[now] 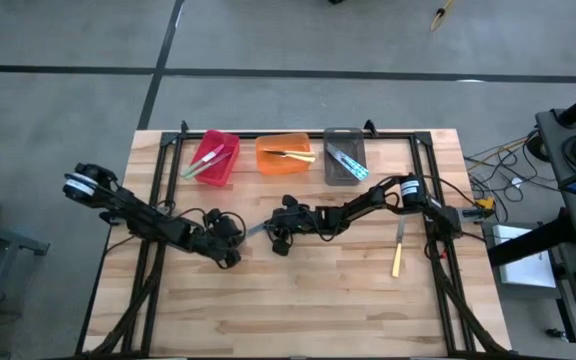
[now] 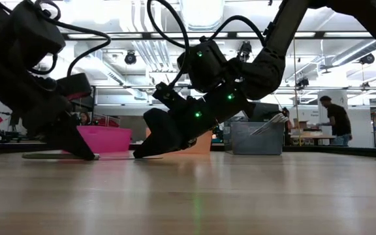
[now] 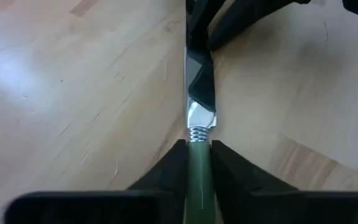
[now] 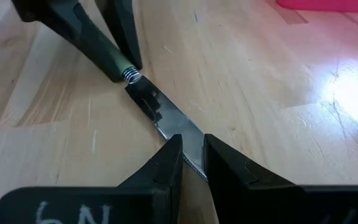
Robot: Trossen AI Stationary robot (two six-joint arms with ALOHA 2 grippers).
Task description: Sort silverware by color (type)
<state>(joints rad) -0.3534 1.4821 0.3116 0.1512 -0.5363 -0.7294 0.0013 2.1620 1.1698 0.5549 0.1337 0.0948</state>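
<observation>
a green-handled knife [image 3: 199, 124] is lying flat on the wooden worktop [image 1: 298, 300], near the middle. both arms are holding it, one at each end.

the left gripper [image 3: 199, 163] is squeezing the green handle. its two dark fingers [image 3: 169, 171] are sitting narrow, one on each side of the handle, just behind the little ridged silver ring where the blade starts. the right gripper [image 4: 190, 158] is pinching the silver blade near its tip, and its fingers [image 4: 163, 165] are narrow too, touching the metal on both sides. the knife is stretching straight between the two grippers. in the low view both grippers are reaching down to the worktop, tips close together.

another utensil with a pale yellow handle [image 1: 397, 252] is lying alone on the worktop, off to the right side, near the right arm's base.

three bins are standing in a row at the back of the worktop. the red bin [image 1: 230, 140] is holding a few utensils, the orange bin [image 1: 268, 160] is holding two with yellow handles, and the grey bin [image 1: 330, 172] is holding light blue ones.

behind the worktop, the room is big and bright with ceiling lights and pipes. a person [image 2: 335, 119] is standing far back on the right.
</observation>
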